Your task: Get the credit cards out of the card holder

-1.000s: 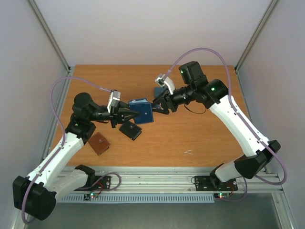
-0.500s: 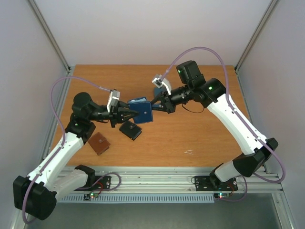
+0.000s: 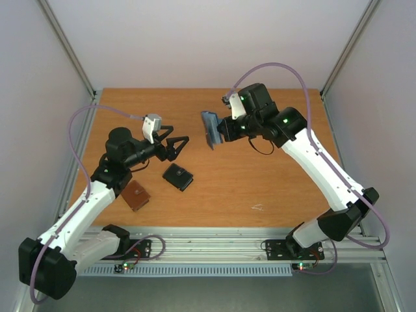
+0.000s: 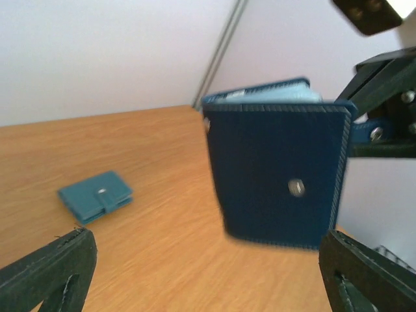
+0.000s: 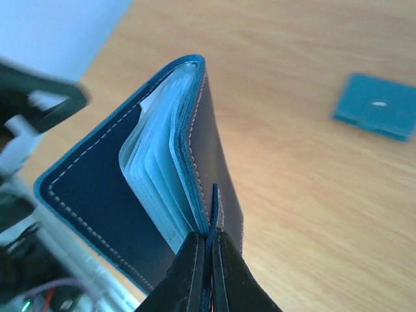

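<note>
The card holder is a dark navy wallet, held on edge above the table's middle. My right gripper is shut on a thin flap at its spine. In the right wrist view the card holder stands partly open, with pale blue pockets fanned out. The credit cards are hidden. My left gripper hangs open to the holder's left, apart from it. In the left wrist view the left gripper frames the card holder, whose snap-studded back faces the camera.
A black wallet lies on the wooden table below my left gripper. A brown wallet lies near the left arm. A teal wallet with a snap tab lies flat farther back, and the right wrist view shows the same teal wallet.
My left gripper let go of the card holder, opened wide and drew back to the left. My right gripper shut on the holder and moved it away, turning it on edge.
</note>
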Controlling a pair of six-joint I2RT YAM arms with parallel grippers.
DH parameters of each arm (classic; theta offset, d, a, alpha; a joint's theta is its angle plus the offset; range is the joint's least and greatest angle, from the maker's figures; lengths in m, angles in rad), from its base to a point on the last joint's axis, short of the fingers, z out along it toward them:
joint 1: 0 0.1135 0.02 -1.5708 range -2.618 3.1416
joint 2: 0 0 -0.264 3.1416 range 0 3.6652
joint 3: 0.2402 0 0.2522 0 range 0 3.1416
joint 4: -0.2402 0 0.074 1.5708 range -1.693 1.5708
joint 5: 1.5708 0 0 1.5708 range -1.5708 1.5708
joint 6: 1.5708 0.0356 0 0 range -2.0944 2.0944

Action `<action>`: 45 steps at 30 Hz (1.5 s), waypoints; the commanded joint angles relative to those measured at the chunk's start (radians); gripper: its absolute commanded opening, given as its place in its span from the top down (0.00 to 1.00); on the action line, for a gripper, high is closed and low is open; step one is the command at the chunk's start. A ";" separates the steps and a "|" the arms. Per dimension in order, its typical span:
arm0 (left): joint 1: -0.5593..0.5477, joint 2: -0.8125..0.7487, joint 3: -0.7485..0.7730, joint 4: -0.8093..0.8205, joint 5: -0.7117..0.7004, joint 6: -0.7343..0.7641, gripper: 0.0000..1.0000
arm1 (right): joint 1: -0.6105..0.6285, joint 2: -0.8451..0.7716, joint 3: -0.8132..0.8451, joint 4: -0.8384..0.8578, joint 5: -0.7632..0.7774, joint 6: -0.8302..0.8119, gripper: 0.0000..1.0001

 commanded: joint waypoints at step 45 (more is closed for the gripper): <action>-0.045 0.016 -0.036 0.062 0.017 -0.077 1.00 | 0.014 -0.062 -0.080 0.118 -0.179 -0.027 0.87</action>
